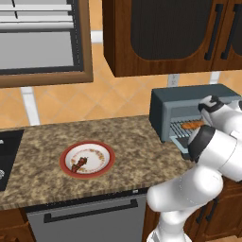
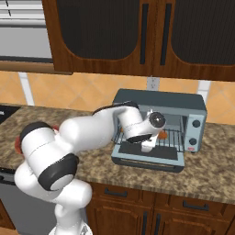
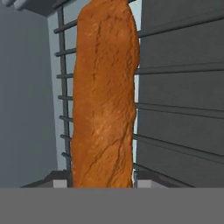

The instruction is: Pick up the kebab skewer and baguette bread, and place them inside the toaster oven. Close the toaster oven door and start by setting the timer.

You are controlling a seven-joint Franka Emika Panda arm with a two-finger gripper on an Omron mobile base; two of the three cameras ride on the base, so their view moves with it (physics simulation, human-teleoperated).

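In the left base view, the kebab skewer (image 1: 79,164) lies on a red-rimmed plate (image 1: 107,152) on the tabletop (image 1: 42,142); the baguette bread (image 1: 193,125) is inside the open toaster oven (image 1: 163,106). In the right base view, the arm reaches into this oven. In the hand view, the claw pinches the bread over the wire rack (image 3: 175,109).

baguette bread (image 3: 105,96) cut off at top edge, jaws hidden behind loaf, skewer detail too small

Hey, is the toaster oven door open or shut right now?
Open. The toaster oven door lies folded down flat in front of the toaster oven, leaving the wire rack exposed with the baguette bread over it.
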